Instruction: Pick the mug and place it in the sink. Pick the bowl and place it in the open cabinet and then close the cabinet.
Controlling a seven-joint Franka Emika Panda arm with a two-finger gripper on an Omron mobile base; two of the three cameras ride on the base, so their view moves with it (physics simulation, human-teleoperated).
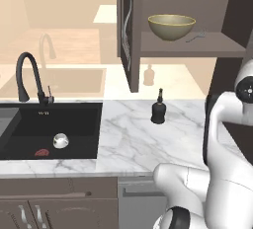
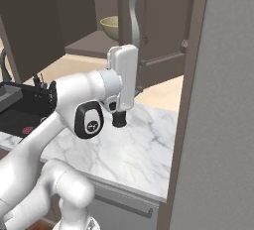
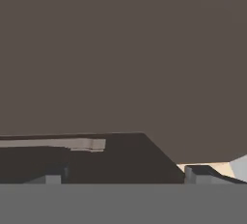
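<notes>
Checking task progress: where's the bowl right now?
The bowl sits on the shelf of the open cabinet, upper right in the left base view, beside a small fork-like utensil.

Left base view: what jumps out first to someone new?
The wide olive-tan bowl with a yellowish rim, sitting on the shelf of the open dark brown wall cabinet. Below left, the small glossy white mug lies in the black sink basin, near its red drain.

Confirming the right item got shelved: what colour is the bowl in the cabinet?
Olive-tan with a thin yellowish rim; the bowl shows best in the left base view.
</notes>
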